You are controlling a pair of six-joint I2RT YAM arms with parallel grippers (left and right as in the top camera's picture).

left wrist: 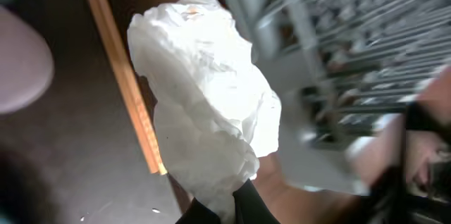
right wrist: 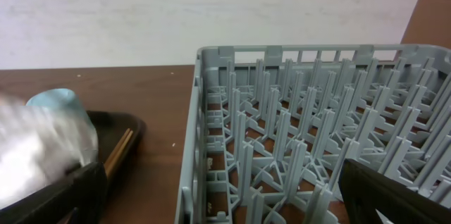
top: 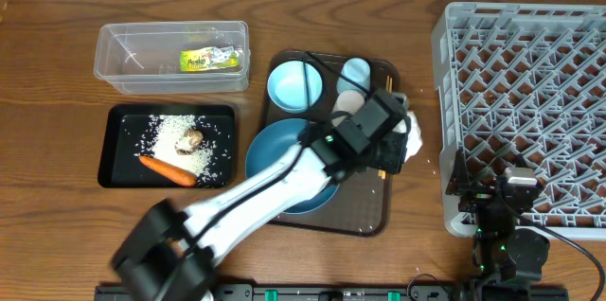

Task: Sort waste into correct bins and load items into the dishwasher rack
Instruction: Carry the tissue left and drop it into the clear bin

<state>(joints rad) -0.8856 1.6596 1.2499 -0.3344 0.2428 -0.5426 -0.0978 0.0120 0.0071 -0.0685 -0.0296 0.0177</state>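
Observation:
My left gripper (top: 400,146) (left wrist: 225,208) is shut on the crumpled white tissue (top: 413,140) (left wrist: 204,90) at the right edge of the dark-brown serving tray (top: 365,216). That tray holds the blue plate (top: 279,154), small pale-blue bowl (top: 294,85), pale-blue cup (top: 355,74) (right wrist: 60,101), whitish-pink cup (top: 347,104) (left wrist: 21,62) and chopsticks (top: 389,83) (left wrist: 123,76). The clear tub (top: 123,55) holds the green-yellow wrapper (top: 210,58). The black tray (top: 118,150) holds the carrot (top: 168,170), brown lump (top: 192,138) and rice (top: 170,131). My right gripper (top: 502,202) (right wrist: 225,182) is open and empty over the grey rack's (top: 530,83) (right wrist: 296,132) front-left corner.
The left arm (top: 275,183) reaches across the blue plate from the bottom left. A strip of bare wooden table (top: 421,197) lies between the serving tray and the rack. The rack reaches the table's right edge.

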